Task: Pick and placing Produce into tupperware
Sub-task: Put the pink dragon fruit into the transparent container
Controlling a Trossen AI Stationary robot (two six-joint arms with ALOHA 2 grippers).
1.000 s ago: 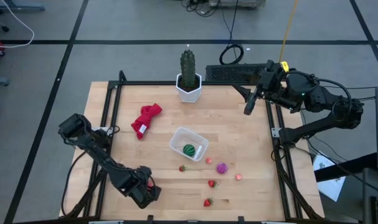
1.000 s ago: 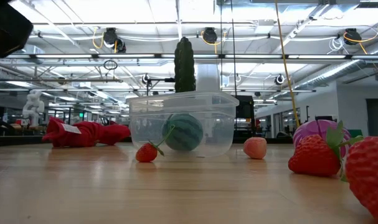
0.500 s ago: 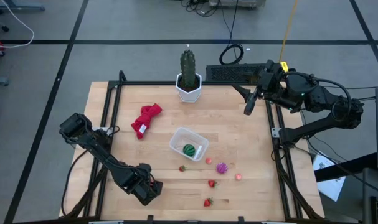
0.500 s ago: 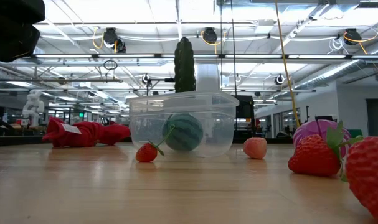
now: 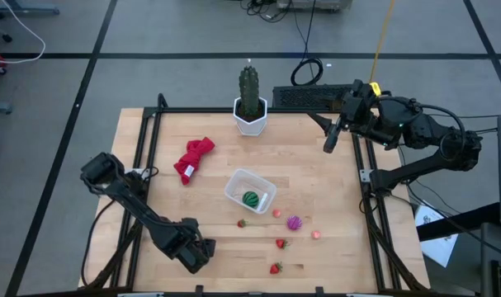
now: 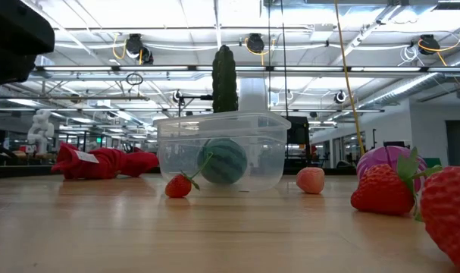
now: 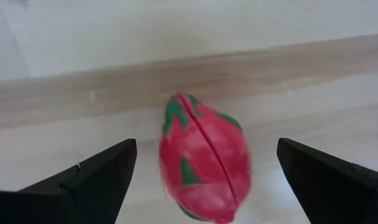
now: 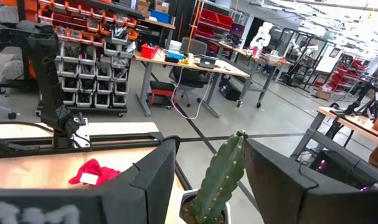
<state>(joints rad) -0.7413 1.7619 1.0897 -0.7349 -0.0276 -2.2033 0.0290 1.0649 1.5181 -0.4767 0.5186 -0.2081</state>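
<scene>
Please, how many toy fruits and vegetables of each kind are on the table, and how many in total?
Green striped ball: 1
Purple ball: 1
Strawberries: 3
Pink bits: 2
Red oval fruit: 1
Total: 8

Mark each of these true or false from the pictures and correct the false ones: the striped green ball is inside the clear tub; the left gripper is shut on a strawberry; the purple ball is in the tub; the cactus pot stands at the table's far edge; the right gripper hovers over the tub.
1. The striped green ball is inside the clear tub. True.
2. The left gripper is shut on a strawberry. False: its fingers stand wide open around a red and green oval fruit lying on the wood, not gripped.
3. The purple ball is in the tub. False: it lies on the table beside the tub.
4. The cactus pot stands at the table's far edge. True.
5. The right gripper hovers over the tub. False: it waits near the far right corner.
</scene>
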